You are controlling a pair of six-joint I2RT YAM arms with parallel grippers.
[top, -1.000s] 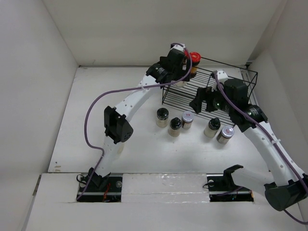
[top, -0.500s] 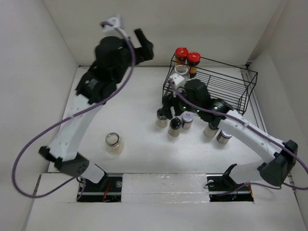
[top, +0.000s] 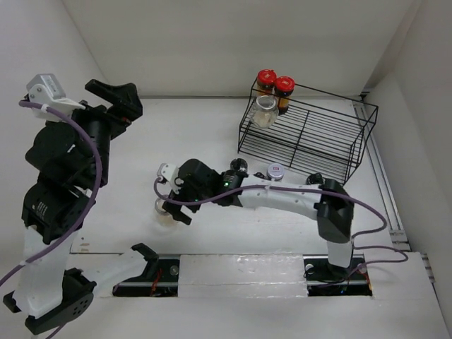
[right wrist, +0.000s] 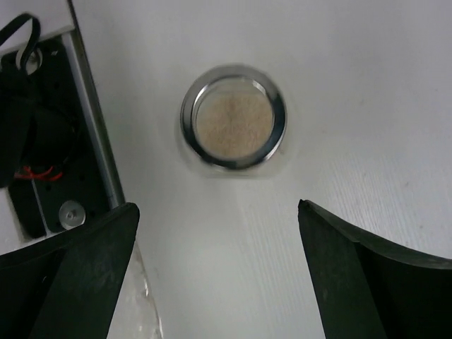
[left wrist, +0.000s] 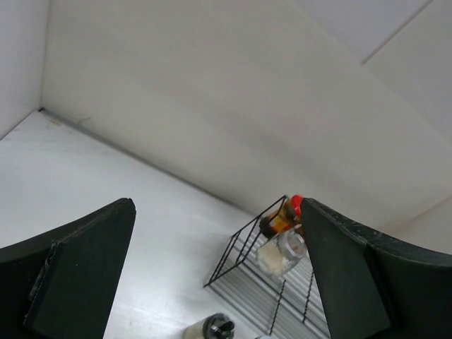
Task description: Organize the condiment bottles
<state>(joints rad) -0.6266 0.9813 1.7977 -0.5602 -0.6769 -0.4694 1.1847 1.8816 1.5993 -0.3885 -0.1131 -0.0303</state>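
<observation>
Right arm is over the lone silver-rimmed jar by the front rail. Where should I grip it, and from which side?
Come straight down from above and close on the round body just below the silver rim. The jar stands upright, its top facing the open right gripper, with table showing on both sides for the fingers.

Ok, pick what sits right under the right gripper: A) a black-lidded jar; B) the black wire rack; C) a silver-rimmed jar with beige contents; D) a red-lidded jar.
C: the right wrist view looks straight down on the silver-rimmed jar, upright below the open right gripper and touching neither finger.
</observation>
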